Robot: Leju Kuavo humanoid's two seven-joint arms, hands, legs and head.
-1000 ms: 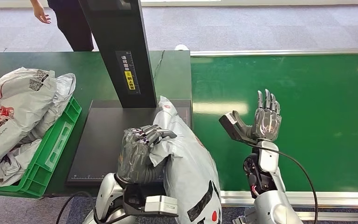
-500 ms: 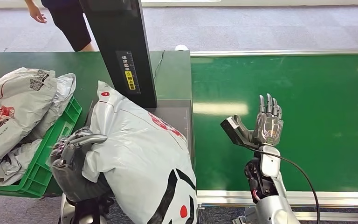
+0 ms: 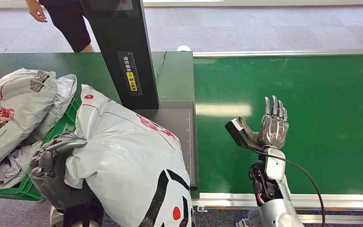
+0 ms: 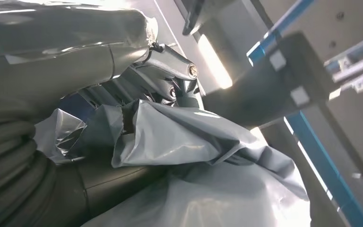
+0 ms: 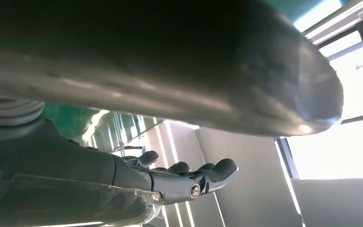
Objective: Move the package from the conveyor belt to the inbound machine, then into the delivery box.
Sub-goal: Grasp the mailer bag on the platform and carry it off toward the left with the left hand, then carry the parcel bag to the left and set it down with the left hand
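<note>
While the left robot hand (image 3: 56, 156) grips the package (image 3: 123, 161), swing it toward the box (image 3: 52, 142) at 9 o'clock, probably clearing its rim. Right robot hand (image 3: 272, 125) hangs released, fingers spread.

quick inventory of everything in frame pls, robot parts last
package: 1, grey-white with red and black print, held over the scanner plate, next to the crate
crate: 1, green, near left on the table
bags in crate: at least 2, grey-white, piled in and over it
scanner plate: 1, black, mostly under the package
scanner post: 1, black with a yellow label, behind the plate
table: 1, dark green, left
conveyor belt: 1, bright green, right
person: 1, dark clothes, behind the table
left robot hand: grips the package's edge
right robot hand: open, raised above the belt
</note>
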